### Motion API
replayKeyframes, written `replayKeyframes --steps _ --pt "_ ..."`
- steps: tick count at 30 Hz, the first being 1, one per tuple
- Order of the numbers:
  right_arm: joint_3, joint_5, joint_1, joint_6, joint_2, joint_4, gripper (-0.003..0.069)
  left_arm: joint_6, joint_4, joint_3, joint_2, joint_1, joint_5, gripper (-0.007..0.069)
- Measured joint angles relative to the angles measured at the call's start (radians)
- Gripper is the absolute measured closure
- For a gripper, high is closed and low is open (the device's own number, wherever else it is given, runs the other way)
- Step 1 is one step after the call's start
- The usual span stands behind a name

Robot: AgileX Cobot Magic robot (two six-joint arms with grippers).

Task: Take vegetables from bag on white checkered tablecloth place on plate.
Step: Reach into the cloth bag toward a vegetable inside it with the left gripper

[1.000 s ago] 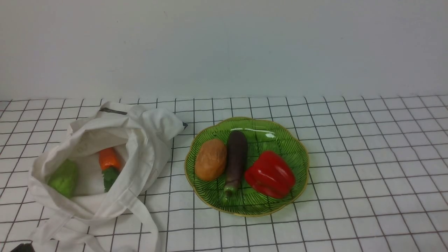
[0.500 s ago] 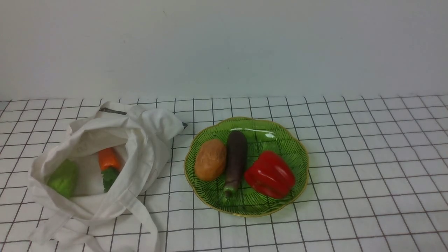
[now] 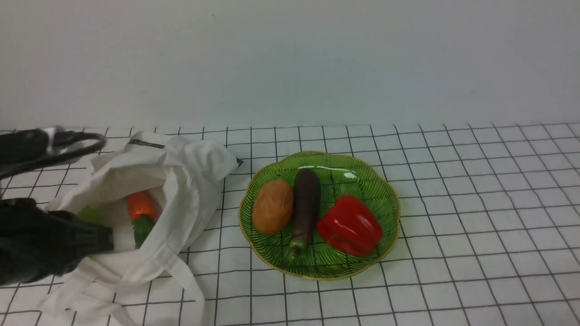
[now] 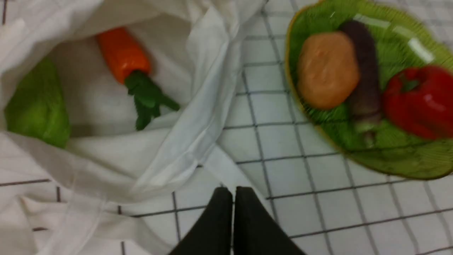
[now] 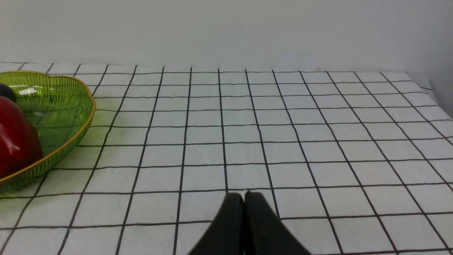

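The off-white bag (image 3: 190, 176) lies open on the white checkered tablecloth (image 3: 476, 203), left of the green plate (image 3: 362, 181). Inside the bag are an orange carrot (image 3: 141, 204) and a pale green gourd (image 3: 88, 213), which my left arm (image 3: 45, 246) mostly hides. The left wrist view shows both the carrot (image 4: 124, 53) and the gourd (image 4: 37, 106) in the bag's mouth. My left gripper (image 4: 233, 193) is shut and empty above the bag's strap, short of the opening. My right gripper (image 5: 244, 196) is shut and empty over bare cloth, to the right of the plate (image 5: 56, 102).
On the plate lie a brown potato (image 3: 273, 206), a dark eggplant (image 3: 306, 203) and a red pepper (image 3: 350, 225). A black cable (image 3: 54, 145) of the left arm loops above the bag's far left. A pale wall stands behind the table.
My left arm has swung into the front view from the left, now over the bag's left side and covering most of the gourd. The bag, the plate and the vegetables have not moved.
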State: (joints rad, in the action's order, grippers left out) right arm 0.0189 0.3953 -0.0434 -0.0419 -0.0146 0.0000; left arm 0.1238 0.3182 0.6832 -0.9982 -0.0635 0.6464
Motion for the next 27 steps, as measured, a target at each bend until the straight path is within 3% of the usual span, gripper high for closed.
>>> replayKeyframes --steps 5,17,21,27 --pt "0.0 0.0 0.0 0.0 0.0 0.0 0.0675 -0.017 -0.064 0.123 -0.242 0.0 0.013 0.0632" --pt "0.0 0.0 0.0 0.0 0.0 0.0 0.0675 -0.044 -0.072 0.312 -0.565 0.0 0.014 0.0596" --pt "0.0 0.0 0.0 0.0 0.0 0.0 0.0675 -0.052 -0.074 0.357 -0.68 0.0 -0.027 0.0494" --pt "0.0 0.0 0.0 0.0 0.0 0.0 0.0675 -0.086 -0.083 0.367 -0.773 0.017 -0.075 0.0282"
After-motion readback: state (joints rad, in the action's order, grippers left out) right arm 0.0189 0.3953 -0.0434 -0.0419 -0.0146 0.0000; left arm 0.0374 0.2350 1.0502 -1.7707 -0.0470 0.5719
